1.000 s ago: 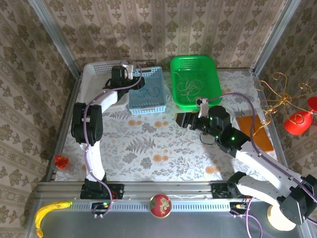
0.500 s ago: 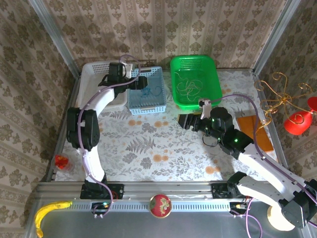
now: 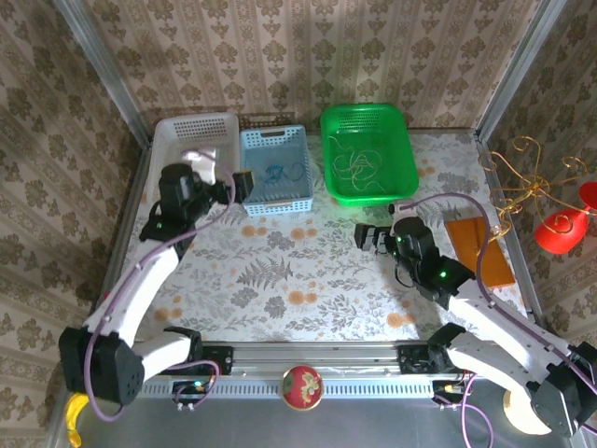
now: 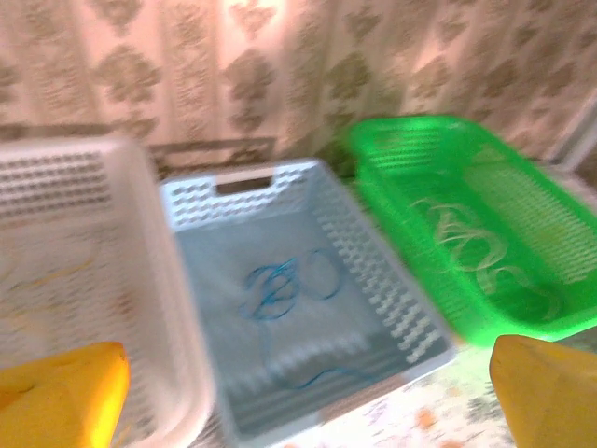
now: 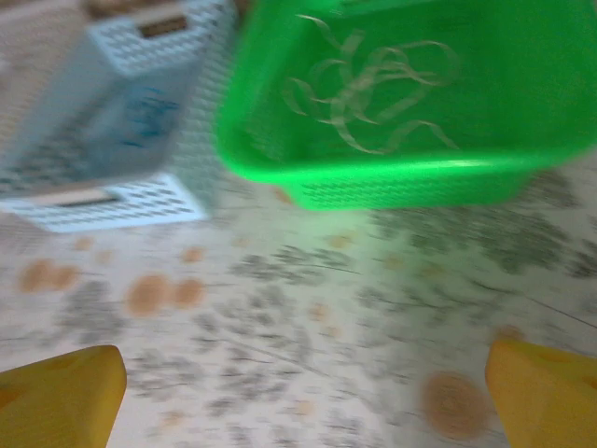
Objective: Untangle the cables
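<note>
Blue cables point(image 3: 280, 173) lie loose in the pale blue basket point(image 3: 276, 201), and they show again as blue cables point(image 4: 275, 285) in the left wrist view. Pale whitish cables point(image 3: 359, 163) lie bunched in the green basket point(image 3: 331, 177); the right wrist view also catches these pale cables point(image 5: 368, 89). A faint yellowish wire point(image 4: 47, 271) rests in the white basket point(image 3: 177, 131). My left gripper point(image 3: 242, 185) hangs open just in front of the blue basket, its yellow fingers point(image 4: 61, 397) wide apart and holding nothing. My right gripper point(image 3: 362, 236) is open over the tablecloth, in front of the green basket.
A gold wire stand with red ornaments point(image 3: 550, 205) stands at the right edge beside an orange-brown mat point(image 3: 480, 247). A small red object point(image 3: 114, 303) lies at the left edge. A red ball point(image 3: 301, 385) sits on the front rail.
My left arm has pulled back from over the baskets, toward the near left. My right gripper has shifted slightly right and nearer. Both wrist views are motion-blurred.
</note>
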You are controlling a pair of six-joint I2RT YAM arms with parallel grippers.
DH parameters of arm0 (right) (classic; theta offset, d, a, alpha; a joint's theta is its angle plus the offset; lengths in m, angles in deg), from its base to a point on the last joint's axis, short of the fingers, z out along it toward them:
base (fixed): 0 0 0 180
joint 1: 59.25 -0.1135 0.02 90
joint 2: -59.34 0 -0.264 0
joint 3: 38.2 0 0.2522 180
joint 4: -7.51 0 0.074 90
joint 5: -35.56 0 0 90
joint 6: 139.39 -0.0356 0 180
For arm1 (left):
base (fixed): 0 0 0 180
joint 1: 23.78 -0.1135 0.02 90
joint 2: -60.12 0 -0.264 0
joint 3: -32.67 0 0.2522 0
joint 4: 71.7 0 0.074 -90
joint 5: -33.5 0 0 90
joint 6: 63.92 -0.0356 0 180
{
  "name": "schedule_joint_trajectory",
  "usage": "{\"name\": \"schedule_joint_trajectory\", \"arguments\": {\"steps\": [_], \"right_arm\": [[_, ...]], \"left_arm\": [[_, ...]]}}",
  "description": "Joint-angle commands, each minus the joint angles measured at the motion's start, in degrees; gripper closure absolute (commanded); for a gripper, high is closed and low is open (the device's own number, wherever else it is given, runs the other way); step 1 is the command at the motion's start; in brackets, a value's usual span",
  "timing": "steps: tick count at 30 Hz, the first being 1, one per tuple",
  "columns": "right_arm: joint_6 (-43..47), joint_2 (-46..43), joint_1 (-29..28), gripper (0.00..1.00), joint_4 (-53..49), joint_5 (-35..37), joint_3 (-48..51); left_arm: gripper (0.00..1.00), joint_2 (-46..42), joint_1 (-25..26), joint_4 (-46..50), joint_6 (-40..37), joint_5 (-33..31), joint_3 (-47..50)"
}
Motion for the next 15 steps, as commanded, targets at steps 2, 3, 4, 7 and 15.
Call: {"name": "schedule_joint_trajectory", "arguments": {"steps": [2, 3, 4, 7, 15], "right_arm": [[7.88, 1.6, 2.42, 0.0, 12.5, 16.32, 5.99], [8.89, 2.82, 4.06, 0.0, 15.26, 17.21, 7.13], [6.64, 3.82, 5.82, 0.0, 13.35, 18.41, 6.13], [8.65, 8.73, 11.14, 0.0, 16.73, 19.09, 4.18], [19.31, 24.58, 20.21, 0.0, 33.52, 8.69, 5.37]], "left_arm": [[0.0, -7.68, -4.67, -8.83, -6.09, -10.79, 12.3], [0.0, -8.46, -6.39, -9.67, -6.82, -11.91, 14.61], [0.0, -8.57, -8.13, -10.54, -7.55, -12.28, 16.49], [0.0, -6.37, -11.88, -17.82, -10.13, -15.24, 23.5], [0.0, 14.89, -12.78, -44.21, -11.66, -14.09, 29.59]]}}
